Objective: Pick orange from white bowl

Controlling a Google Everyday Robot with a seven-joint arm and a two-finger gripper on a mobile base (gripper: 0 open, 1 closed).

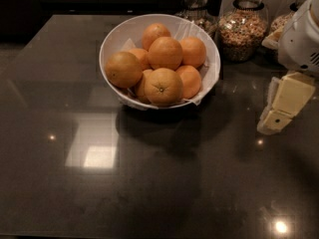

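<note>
The white bowl stands on the dark countertop at the upper middle, lined with crumpled white paper and filled with several oranges. The orange at the front of the pile is large, with a small dark stem dot facing me. Another large one lies at the left and one sits on top. My gripper, cream-coloured, hangs at the right edge of the view above the counter, well to the right of the bowl and apart from it. It holds nothing.
Glass jars of grain stand behind the bowl at the back right, with another jar close to the bowl's far rim. The dark glossy countertop stretches in front and to the left, with light reflections on it.
</note>
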